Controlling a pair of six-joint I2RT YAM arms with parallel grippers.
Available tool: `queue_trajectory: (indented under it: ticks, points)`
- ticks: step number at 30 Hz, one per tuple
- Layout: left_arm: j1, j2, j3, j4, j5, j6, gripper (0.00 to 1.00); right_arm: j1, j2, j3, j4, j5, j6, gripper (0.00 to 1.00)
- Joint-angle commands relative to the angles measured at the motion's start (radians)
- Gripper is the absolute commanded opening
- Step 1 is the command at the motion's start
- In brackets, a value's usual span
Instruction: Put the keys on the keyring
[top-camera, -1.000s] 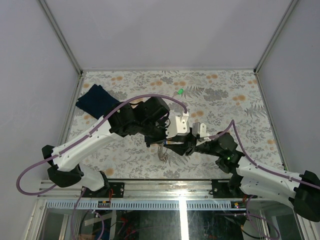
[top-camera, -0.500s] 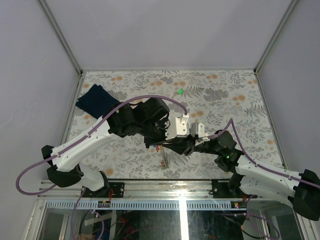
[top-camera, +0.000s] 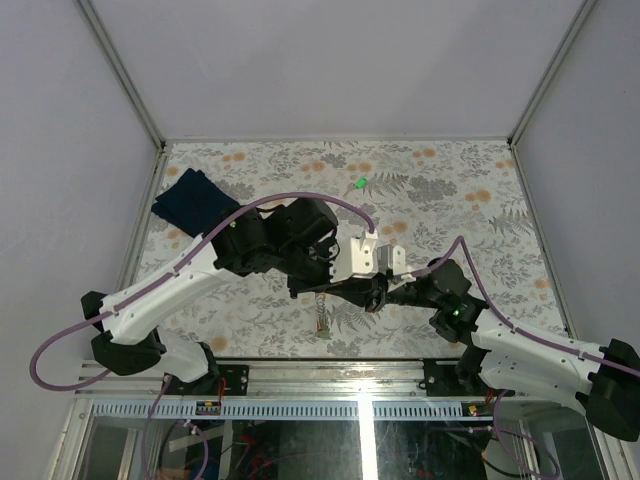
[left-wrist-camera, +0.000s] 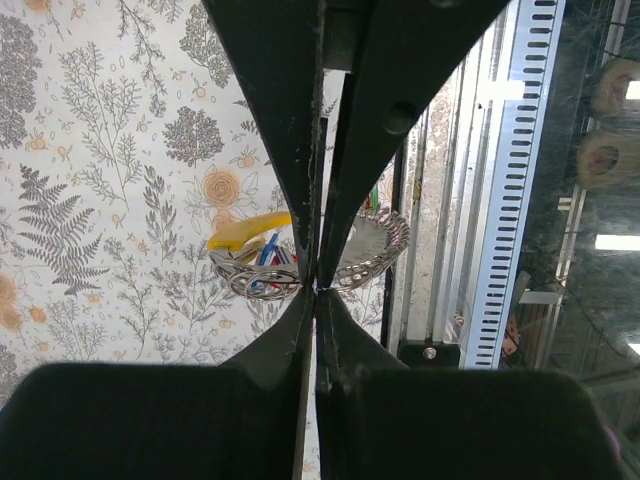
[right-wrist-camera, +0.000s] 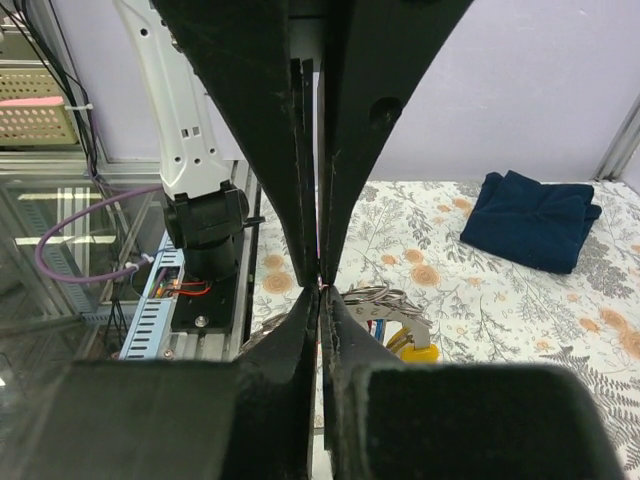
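The keyring is a bunch of silvery rings with a short chain, carrying keys with a yellow tag, a blue tag and a red tag. It hangs above the table near the front edge. My left gripper is shut, pinching it at the fingertips. My right gripper is shut too, tip to tip against the left one on the same ring. From above, both grippers meet with the keyring dangling below. A green-tagged key lies alone on the far table.
A folded dark blue cloth lies at the far left of the floral table top. The table's metal front rail runs just beside the grippers. The left arm's base stands beyond the table edge in the right wrist view.
My right gripper has shut and shifted left until its tips meet the left gripper's. The left gripper stayed shut, and the keyring bunch swung slightly beneath them.
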Motion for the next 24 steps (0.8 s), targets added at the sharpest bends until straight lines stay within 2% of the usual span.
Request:
queue_trajectory:
  ticks: [1,5,9,12,15,20,24]
  points:
    - [-0.009,-0.068,0.04,0.073,0.057,0.01,0.06,0.008,-0.011,0.05,0.1,0.014,0.04,0.0]
    - [-0.009,-0.165,-0.012,0.217,0.079,-0.018,0.17,0.007,-0.021,0.059,0.162,0.03,0.104,0.0]
    - [-0.009,-0.348,-0.171,0.493,0.059,-0.091,0.25,0.007,-0.011,0.043,0.327,0.062,0.217,0.0]
    - [-0.01,-0.49,-0.332,0.759,0.035,-0.169,0.28,0.008,0.003,0.035,0.446,0.096,0.284,0.0]
    - [-0.009,-0.602,-0.469,0.954,0.017,-0.246,0.3,0.006,0.019,0.034,0.557,0.119,0.332,0.0]
    - [-0.01,-0.696,-0.623,1.195,0.031,-0.349,0.32,0.006,0.068,0.063,0.737,0.123,0.406,0.0]
    - [-0.009,-0.698,-0.666,1.295,0.094,-0.386,0.32,0.007,0.105,0.102,0.839,0.119,0.461,0.0]
